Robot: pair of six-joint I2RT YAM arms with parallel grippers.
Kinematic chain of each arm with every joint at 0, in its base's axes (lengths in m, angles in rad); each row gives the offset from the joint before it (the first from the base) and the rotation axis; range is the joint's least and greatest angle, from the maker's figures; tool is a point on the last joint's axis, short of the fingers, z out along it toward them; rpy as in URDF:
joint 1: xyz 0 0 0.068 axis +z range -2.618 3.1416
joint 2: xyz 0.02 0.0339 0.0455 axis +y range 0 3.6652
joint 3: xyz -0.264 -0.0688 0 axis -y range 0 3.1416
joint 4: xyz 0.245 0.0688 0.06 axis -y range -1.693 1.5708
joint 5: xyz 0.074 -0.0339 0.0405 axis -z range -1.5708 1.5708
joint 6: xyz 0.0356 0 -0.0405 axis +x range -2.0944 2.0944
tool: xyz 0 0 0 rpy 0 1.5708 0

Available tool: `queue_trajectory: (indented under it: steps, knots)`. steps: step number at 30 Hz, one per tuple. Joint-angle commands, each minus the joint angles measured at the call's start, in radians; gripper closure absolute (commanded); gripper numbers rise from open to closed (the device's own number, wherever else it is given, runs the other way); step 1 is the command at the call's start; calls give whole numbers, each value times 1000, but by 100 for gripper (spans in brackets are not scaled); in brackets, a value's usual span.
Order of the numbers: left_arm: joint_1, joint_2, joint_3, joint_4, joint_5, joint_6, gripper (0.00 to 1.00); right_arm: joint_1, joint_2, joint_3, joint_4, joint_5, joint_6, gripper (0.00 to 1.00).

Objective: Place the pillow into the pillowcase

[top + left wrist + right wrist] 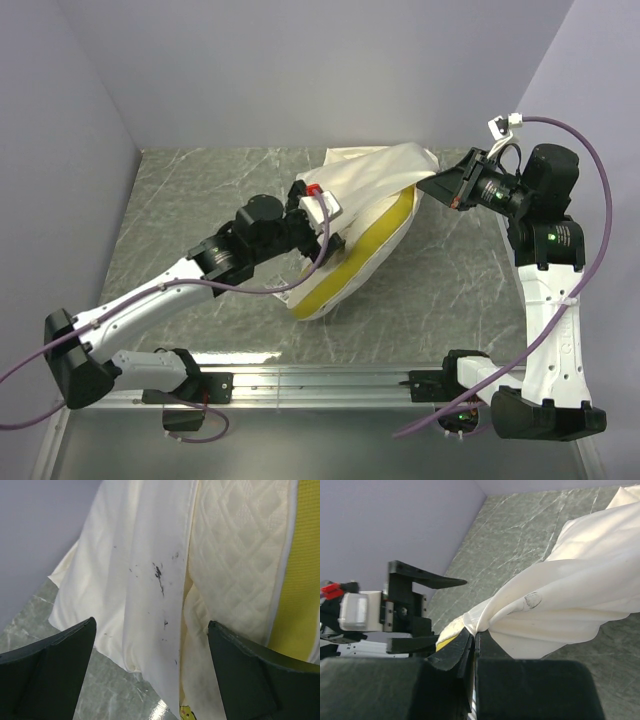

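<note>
counts: 1 pillow [345, 278], 1 pillowcase [372, 175], 2 grippers, 2 purple cables [585, 160]
pillow loc: mid table [190, 200], held up at its far end by R gripper, yellow-green band facing up and to the right
pillowcase loc: draped over the pillow's far end and trailing to the back of the table. Near end and band are bare. Can't tell if the far end is inside the case.
L gripper [151, 622]: fingers wide apart, nothing clamped. Hanging case cloth and quilted pillow face sit right in front of the gap.
R gripper [472, 641]: fingers pressed together on a bunched corner of the pillowcase, cloth fanning out from the pinch
surroundings: lilac-grey walls [300, 70] on 3 sides, metal rail [320, 381] along near edge w/ both arm bases
in the way: L arm's wrist lies over the pillow's left side in top view. Case cloth hides the pillow's far end.
materials: pillow is plump w/ diamond-quilted cream cover. Case is thin, limp, wrinkly cream cloth w/ a few dark smudges [159, 575]. Table is grey-green w/ marble veins. Gripper fingers are black.
</note>
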Motion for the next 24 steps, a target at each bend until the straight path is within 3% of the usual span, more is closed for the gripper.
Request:
queue_trajectory:
  steps: [1, 13, 24]
  knots:
    - [1, 47, 48, 72, 55, 26, 1, 4, -36, 14, 92, -28, 13, 100]
    - [-3, 94, -27, 233, -22, 61, 9, 5, -41, -1, 115, -88, 31, 100]
    - [-5, 192, 62, 259, -37, 93, 17, 4, -47, -23, 142, -117, 52, 100]
